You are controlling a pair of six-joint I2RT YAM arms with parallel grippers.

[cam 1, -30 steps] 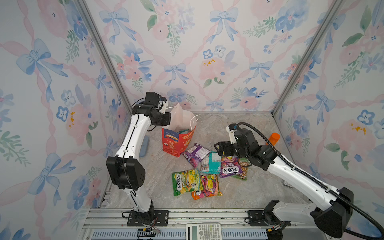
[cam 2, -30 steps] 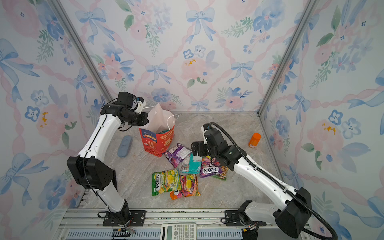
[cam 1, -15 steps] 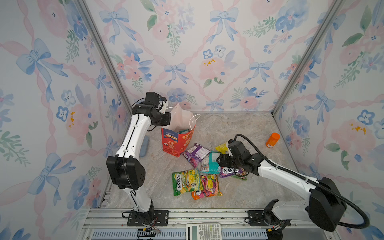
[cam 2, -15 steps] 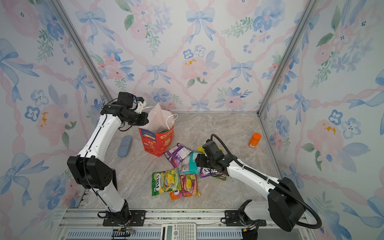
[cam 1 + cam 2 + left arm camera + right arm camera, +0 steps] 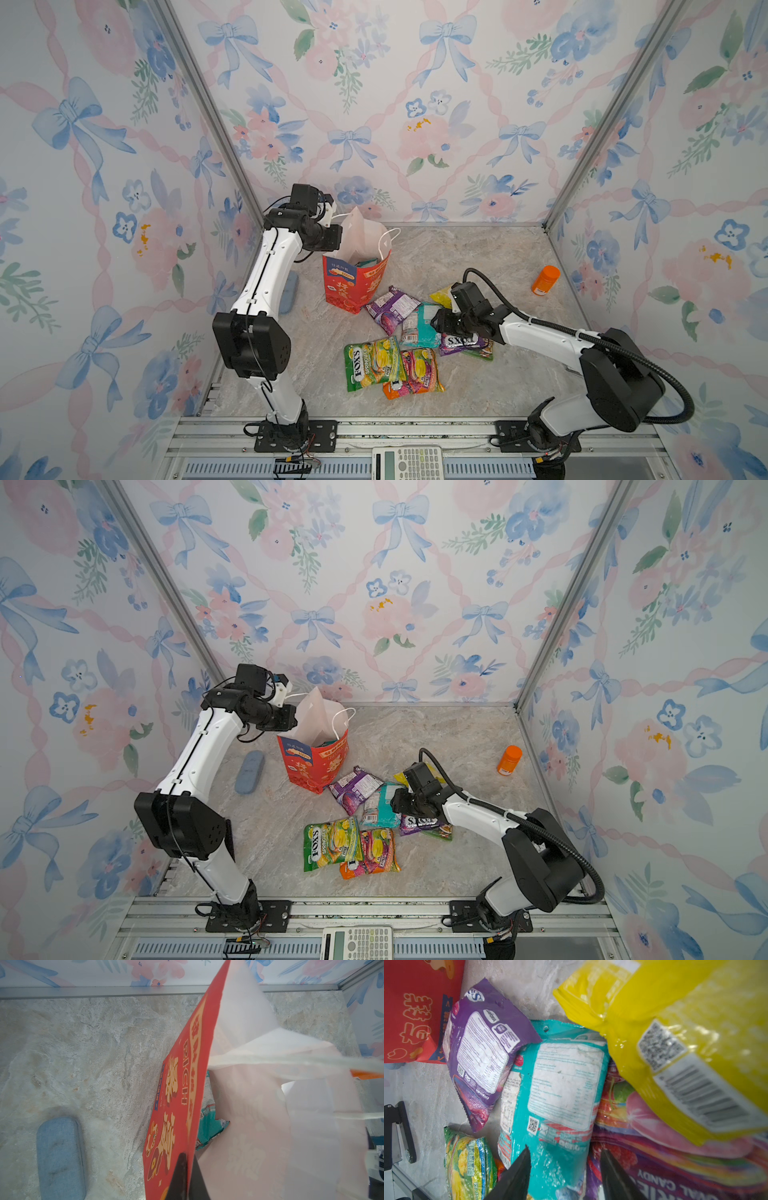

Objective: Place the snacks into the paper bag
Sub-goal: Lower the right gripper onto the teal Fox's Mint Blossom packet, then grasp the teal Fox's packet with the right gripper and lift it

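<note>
**On the counter: one packet bagged, the heap waiting**

Nearest the rail, at six o'clock on the counter, a green FOX'S packet and a pink packet lie overlapping. Just beyond, toward four o'clock, a purple FOX'S packet sits under the right arm. At the centre lies a teal packet, with a purple packet at eleven o'clock of it and a yellow packet at one o'clock.

The right end effector is down over the teal packet's near end. Its jaws stand half apart, one tip on the teal film and the other at its edge. It touches the packet, but I judge nothing is pinched yet.

Farther back, at ten o'clock, the paper bag stands with its mouth open. The left end effector is clenched on the bag's wall, one finger outside and one inside. A second teal packet shows inside the bag.

By my reckoning the job is barely begun, with one snack in and at least six loose. An orange bottle stands well apart at two o'clock
</note>
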